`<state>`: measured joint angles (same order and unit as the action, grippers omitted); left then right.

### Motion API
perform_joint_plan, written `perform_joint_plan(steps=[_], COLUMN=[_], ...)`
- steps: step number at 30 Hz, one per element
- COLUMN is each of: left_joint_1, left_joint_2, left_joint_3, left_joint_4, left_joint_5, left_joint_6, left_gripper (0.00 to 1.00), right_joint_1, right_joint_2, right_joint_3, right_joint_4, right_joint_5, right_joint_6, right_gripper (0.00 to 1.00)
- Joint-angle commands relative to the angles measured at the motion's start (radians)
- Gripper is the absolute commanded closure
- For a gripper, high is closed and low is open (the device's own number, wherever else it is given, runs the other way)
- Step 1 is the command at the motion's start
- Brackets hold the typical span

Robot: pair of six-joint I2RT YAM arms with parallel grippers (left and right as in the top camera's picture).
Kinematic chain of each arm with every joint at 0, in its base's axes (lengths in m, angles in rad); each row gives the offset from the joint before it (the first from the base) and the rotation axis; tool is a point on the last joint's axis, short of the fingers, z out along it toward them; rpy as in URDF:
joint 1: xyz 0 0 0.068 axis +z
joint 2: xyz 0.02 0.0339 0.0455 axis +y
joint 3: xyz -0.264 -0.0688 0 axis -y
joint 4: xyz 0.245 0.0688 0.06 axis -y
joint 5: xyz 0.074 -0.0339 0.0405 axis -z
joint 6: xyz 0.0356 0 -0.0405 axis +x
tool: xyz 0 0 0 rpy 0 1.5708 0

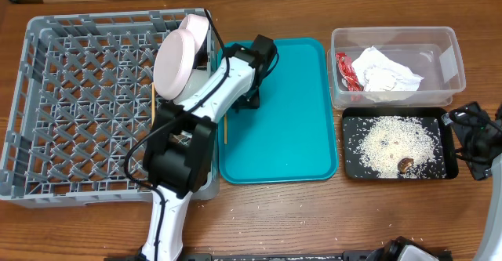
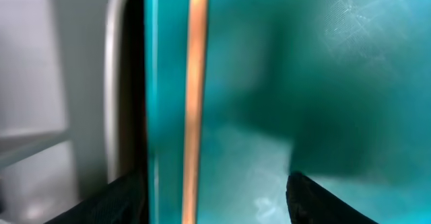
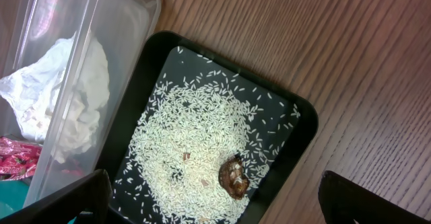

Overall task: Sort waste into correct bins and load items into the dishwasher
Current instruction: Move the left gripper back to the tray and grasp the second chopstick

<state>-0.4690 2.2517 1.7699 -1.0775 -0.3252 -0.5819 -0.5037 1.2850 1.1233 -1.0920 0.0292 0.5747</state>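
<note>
Rice (image 3: pixel 195 136), brown lump (image 3: pixel 234 177) in black tray (image 3: pixel 304 120); napkin (image 1: pixel 384 69), wrapper (image 1: pixel 346 71) in clear tub (image 1: pixel 453 69); left pincer (image 2: pixel 215 204), right pincer (image 3: pixel 215 204) spread, empty.

One rack (image 1: pixel 17 135), one tub (image 1: pixel 441 57), one teal tray (image 1: pixel 290 128), one black tray (image 1: pixel 351 167).

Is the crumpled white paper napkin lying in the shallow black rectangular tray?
No, the crumpled white paper napkin sits in the clear rectangular plastic tub.
</note>
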Motion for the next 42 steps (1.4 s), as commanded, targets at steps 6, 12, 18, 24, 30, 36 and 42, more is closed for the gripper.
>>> perform_joint_plan(steps=[6,12,18,24,30,36,42], left_joint_1=[0.015,0.018,0.02,0.021,0.026,0.026,0.026], left_joint_2=[0.034,0.034,0.034,0.034,0.034,0.034,0.034], left_joint_3=[0.006,0.003,-0.085,-0.188,-0.202,-0.205,-0.265], left_joint_4=[0.048,0.063,0.131,0.203,0.198,0.135,0.224], left_joint_5=[0.048,0.064,0.097,0.117,0.107,0.003,0.032], left_joint_6=[0.037,0.044,0.044,0.043,0.043,-0.066,-0.069], left_gripper=[0.32,0.32,0.33,0.33,0.36,0.39,0.33], right_joint_1=[-0.003,-0.003,-0.003,-0.003,-0.003,-0.003,-0.003], right_joint_2=[-0.002,-0.002,-0.002,-0.002,-0.002,-0.002,-0.002], right_joint_3=[0.01,0.01,0.01,0.01,0.01,0.01,0.01], right_joint_4=[0.006,0.006,0.006,0.006,0.006,0.006,0.006], right_joint_5=[-0.001,-0.001,-0.001,-0.001,-0.001,-0.001,-0.001], right_joint_6=[-0.006,-0.006,-0.006,-0.006,-0.006,-0.006,-0.006], right_gripper=[0.0,0.0,0.0,0.0,0.0,0.0,0.0])
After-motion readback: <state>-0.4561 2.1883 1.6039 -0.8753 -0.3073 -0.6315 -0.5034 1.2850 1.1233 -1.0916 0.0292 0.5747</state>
